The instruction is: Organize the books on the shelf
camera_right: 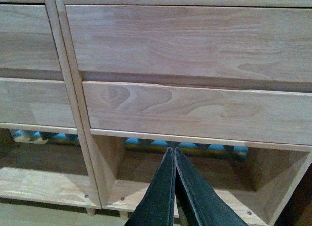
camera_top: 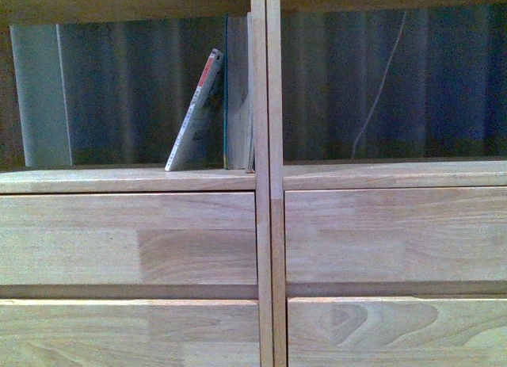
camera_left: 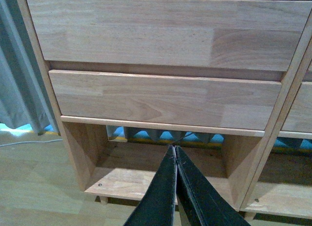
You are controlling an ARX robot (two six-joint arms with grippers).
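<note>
Front view shows two books at the right end of the left bay's open shelf board in the pale natural-wood shelving unit (camera_top: 127, 181): a slim white-spined softcover with red and dark print (camera_top: 195, 113) leaning against a taller tan-covered book with a teal edge (camera_top: 236, 89), which stands upright against the divider. Both look stiff, best pinched across the upper spine edge. Four plain drawer fronts show; the left gripper (camera_left: 175, 150) and right gripper (camera_right: 174, 152) hang low with jaws pressed together, empty.
</note>
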